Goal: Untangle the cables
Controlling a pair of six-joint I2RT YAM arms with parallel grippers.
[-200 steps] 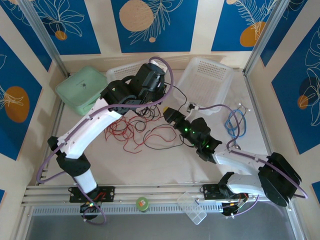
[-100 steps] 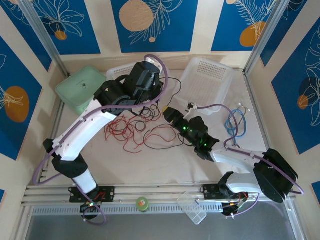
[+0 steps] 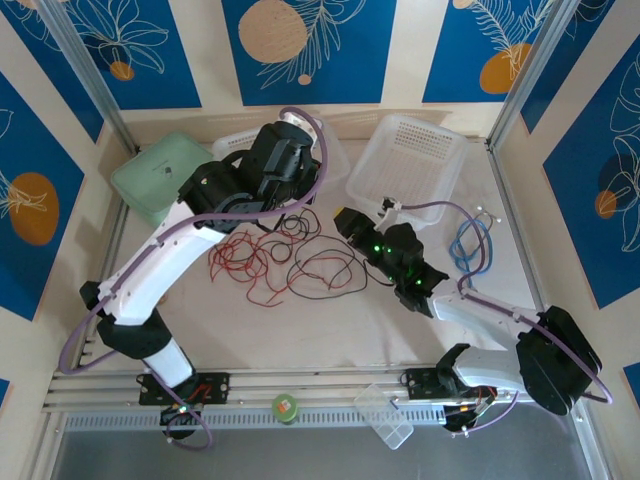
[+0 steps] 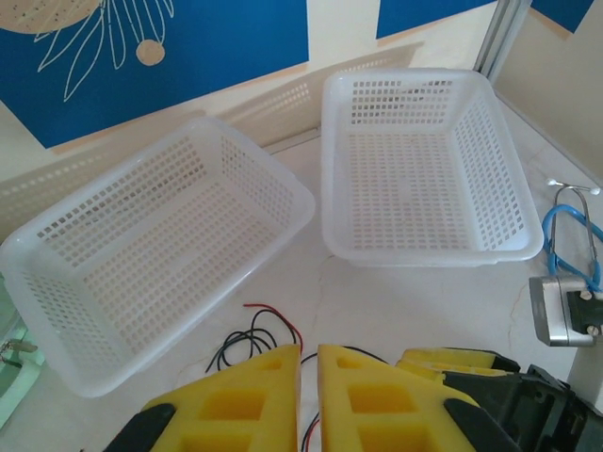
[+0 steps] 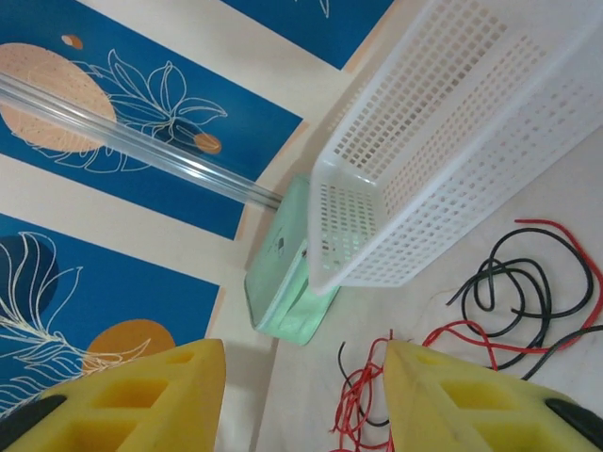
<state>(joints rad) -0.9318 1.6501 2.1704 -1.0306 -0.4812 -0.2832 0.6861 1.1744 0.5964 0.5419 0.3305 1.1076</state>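
At the far left, a pale green container [image 3: 160,180] sits against the worktop's [image 3: 330,330] left edge. Just beside it to the right is a white perforated basket [image 3: 232,143] along the back wall, with the left arm's wrist reaching over its near side.

In the left wrist view, the left end effector [image 4: 308,350] has its yellow pads drawn together with only a thin slit between them. Whether a strand is pinched there cannot be told. Black and red loops run up to the pads from the left.

The cables [image 3: 243,262] lie loose on the middle of the worktop, between the two arms. The red strands are bunched on the left and the black loops spread to the right, close to the right end effector [image 3: 350,222]. The front of the tangle stops well short of the near rail, leaving a broad bare strip of worktop in front of it.

The right end effector's fingers stand well apart with nothing between them. The right wrist view looks past them to the cables on the worktop, the basket's side wall and the green container.

A second white basket [image 3: 425,123] sits in the back right, set apart from the first by a narrow gap. Farther right, a blue coiled cable [image 3: 468,245] lies near the worktop's right edge, apart from the tangle.
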